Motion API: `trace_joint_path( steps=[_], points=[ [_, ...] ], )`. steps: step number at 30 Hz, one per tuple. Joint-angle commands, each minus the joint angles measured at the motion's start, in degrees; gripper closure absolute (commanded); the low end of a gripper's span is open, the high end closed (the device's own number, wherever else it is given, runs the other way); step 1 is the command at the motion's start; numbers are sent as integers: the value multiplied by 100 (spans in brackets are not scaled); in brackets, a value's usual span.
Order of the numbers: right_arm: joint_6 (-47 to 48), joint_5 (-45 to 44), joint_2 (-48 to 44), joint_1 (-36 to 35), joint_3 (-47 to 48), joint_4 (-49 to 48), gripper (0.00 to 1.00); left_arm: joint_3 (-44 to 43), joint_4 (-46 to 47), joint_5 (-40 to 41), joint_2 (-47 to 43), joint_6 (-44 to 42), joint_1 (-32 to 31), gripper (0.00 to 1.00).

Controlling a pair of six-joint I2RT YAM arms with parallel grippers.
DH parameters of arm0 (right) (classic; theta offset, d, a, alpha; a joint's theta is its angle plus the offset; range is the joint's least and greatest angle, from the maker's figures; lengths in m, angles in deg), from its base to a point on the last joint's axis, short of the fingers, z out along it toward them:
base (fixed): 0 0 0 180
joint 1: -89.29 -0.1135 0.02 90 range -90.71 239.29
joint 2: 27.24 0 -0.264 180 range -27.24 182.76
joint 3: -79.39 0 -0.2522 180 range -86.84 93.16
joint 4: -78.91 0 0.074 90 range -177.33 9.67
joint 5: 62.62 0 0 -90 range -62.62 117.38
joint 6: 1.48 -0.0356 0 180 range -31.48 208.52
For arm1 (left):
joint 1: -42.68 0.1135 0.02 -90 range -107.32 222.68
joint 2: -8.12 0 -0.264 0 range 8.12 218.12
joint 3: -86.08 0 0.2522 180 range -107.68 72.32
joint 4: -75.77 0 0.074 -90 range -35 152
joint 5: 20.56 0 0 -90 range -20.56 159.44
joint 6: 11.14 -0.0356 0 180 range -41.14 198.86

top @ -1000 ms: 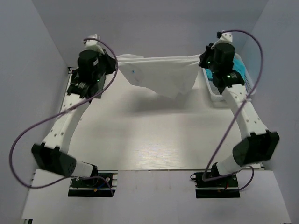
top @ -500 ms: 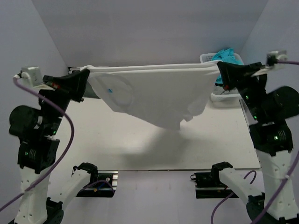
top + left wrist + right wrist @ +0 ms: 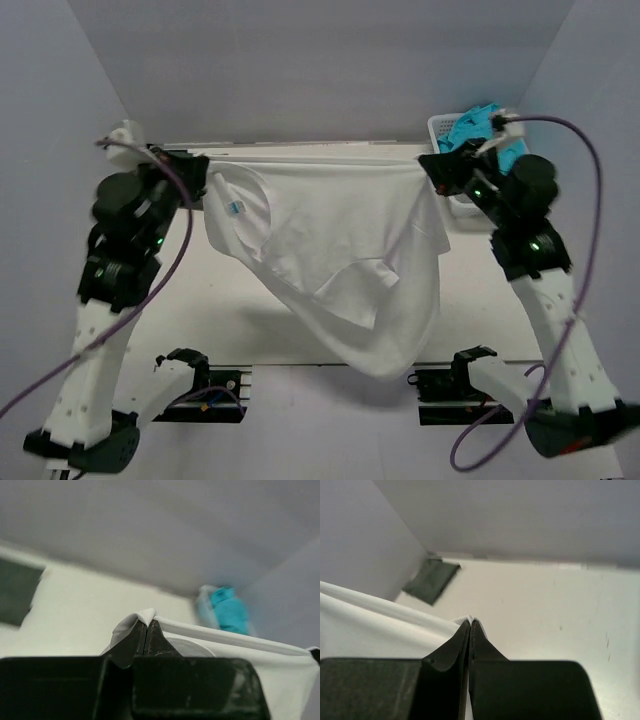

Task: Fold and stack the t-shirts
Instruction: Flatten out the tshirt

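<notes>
A white t-shirt (image 3: 340, 250) hangs stretched in the air between my two grippers, its top edge taut and its body sagging down toward the near table edge. My left gripper (image 3: 200, 165) is shut on the shirt's left corner (image 3: 142, 616). My right gripper (image 3: 432, 165) is shut on the right corner (image 3: 470, 619). A small blue label (image 3: 235, 208) shows near the collar. Bright teal t-shirts (image 3: 480, 125) lie bunched in the basket at the back right, blurred in the left wrist view (image 3: 227, 610).
The white lattice basket (image 3: 442, 125) stands at the table's back right corner behind my right arm. The white table (image 3: 220, 300) lies under the hanging shirt. Grey walls close in on three sides. Both arm bases sit at the near edge.
Both arms have swung toward the near side and raised the shirt, then lowered a little. The shirt has opened out and now hangs much longer, reaching the near table edge.
</notes>
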Motion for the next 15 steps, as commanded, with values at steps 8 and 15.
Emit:
trace_joint_path(
  steps=[8, 15],
  points=[
    [334, -47, 3860, 84, -32, -44, 39, -15, -2348, 1617, 4193, 871, 357, 42],
    [388, -285, 3731, 84, 105, 292, 10, -707, -1936, 723, 4272, 197, 305, 1]
  ],
)
